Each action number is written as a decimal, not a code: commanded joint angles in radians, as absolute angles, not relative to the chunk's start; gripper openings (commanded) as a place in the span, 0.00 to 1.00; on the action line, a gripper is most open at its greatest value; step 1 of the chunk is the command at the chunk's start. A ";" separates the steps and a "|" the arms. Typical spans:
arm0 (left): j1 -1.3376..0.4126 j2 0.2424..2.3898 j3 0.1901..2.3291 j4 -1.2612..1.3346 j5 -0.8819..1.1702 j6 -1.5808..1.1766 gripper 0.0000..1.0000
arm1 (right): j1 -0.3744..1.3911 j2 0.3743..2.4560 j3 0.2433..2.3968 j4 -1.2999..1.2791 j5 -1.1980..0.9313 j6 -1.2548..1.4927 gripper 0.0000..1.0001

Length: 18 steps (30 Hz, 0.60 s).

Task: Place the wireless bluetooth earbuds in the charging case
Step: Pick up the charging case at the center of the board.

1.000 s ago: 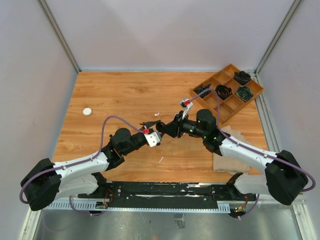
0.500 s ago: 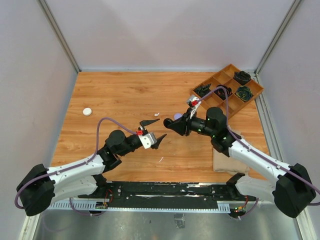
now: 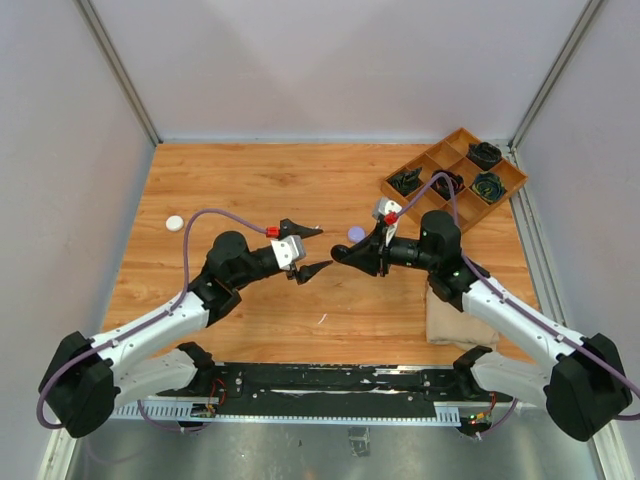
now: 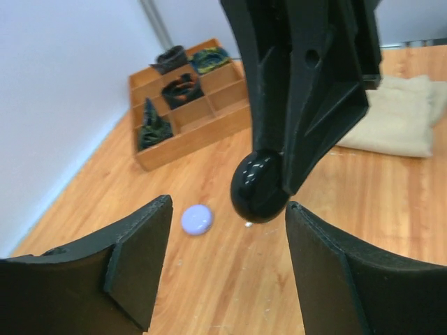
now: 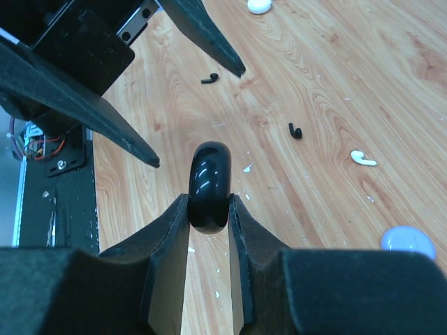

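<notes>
My right gripper (image 5: 209,201) is shut on a glossy black round charging case (image 5: 209,183), gripped edge-on and held above the wood table; the gripper also shows in the top view (image 3: 341,256). My left gripper (image 3: 310,250) is open and empty, and faces the case (image 4: 257,187) from the left at close range. Two tiny black earbuds (image 5: 209,79) (image 5: 295,130) and a white earbud (image 5: 363,158) lie on the table beyond the case. A lavender disc (image 3: 356,233) lies just behind the grippers.
A wooden compartment tray (image 3: 470,205) with dark items stands at the back right. A beige cloth (image 3: 455,315) lies under the right arm. A white disc (image 3: 175,223) sits at the far left. A thin white sliver (image 3: 322,319) lies near the front.
The grippers were close together, with the black case in the right one. The left gripper has opened wider. The right gripper has kept the case and shifted right, uncovering the lavender disc.
</notes>
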<state>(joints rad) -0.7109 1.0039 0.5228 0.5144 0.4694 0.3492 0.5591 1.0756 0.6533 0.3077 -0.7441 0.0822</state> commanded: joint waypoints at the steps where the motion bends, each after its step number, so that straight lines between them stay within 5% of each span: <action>1: -0.675 1.043 0.580 0.456 0.668 0.280 0.68 | 0.545 1.093 0.670 0.295 -0.852 -0.027 0.03; 18: -0.599 1.243 0.727 0.309 0.919 0.224 0.51 | 0.535 1.114 0.687 0.261 -0.925 -0.136 0.04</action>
<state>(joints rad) -0.6086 1.2255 0.6971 0.3389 0.8722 0.2375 0.5533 1.1145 0.6590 0.2558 -0.8944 -0.1043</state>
